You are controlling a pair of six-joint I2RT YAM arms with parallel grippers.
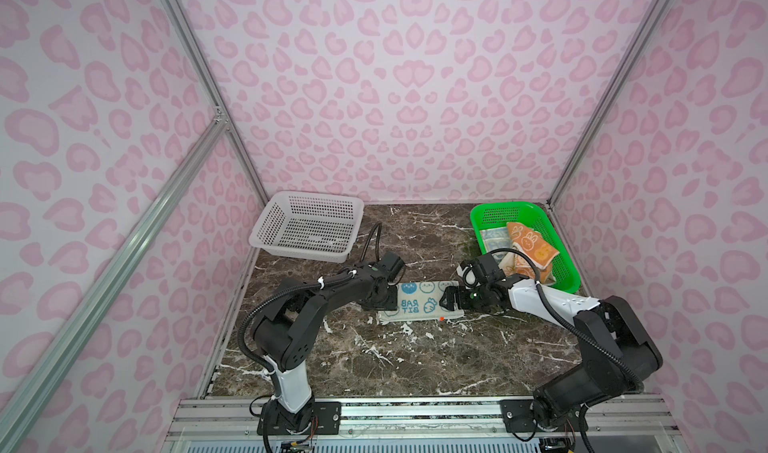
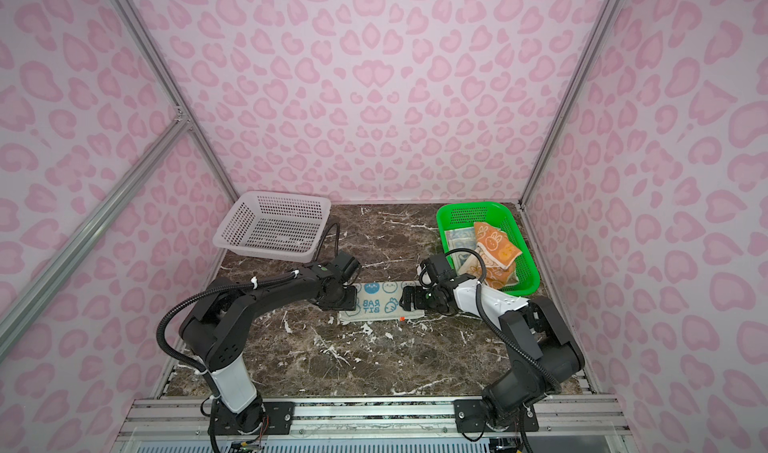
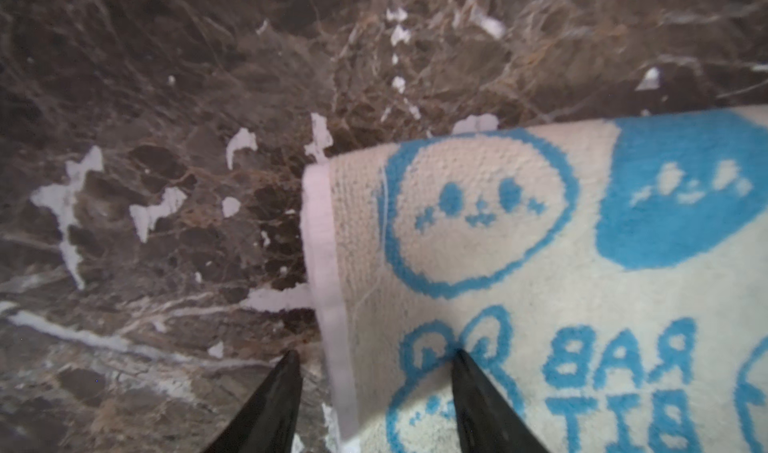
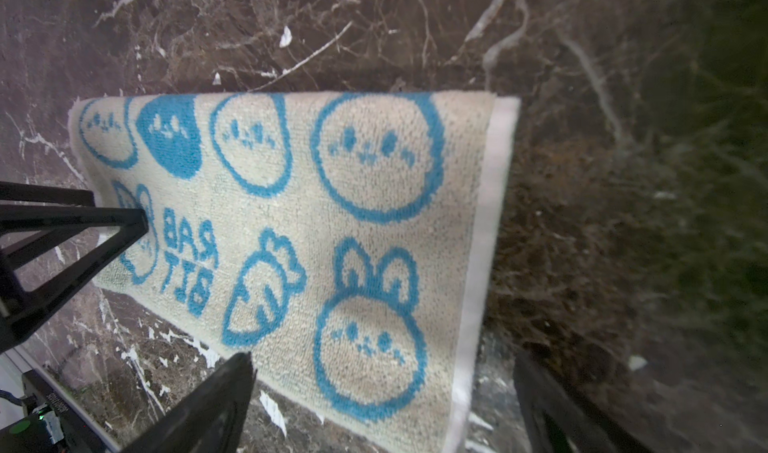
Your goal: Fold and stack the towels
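Pink leopard-print walls close in a dark marble table (image 1: 415,359). At the centre of both top views lies the cream towel (image 1: 419,303), printed with blue bunnies. It is already doubled into a long narrow strip and rests flat on the stone.

The left gripper (image 3: 374,355) stands at the strip's left end with its jaws apart. In the left wrist view one fingertip sits on bare marble and its partner on the cloth, with the hem between them and nothing pinched. The right gripper (image 4: 382,355) is set over the opposite end, jaws spread wide across that hem, holding nothing. This placing looks meant for the next fold: each arm takes a short end so that one end can be carried over onto the other.

At the upper right, the green basket (image 1: 498,209) holds an orange towel (image 1: 534,247) and a blue towel (image 1: 492,239), loosely heaped and probably awaiting their turn. The white basket (image 1: 316,197) at the upper left has no cloth in it and likely receives the stack.
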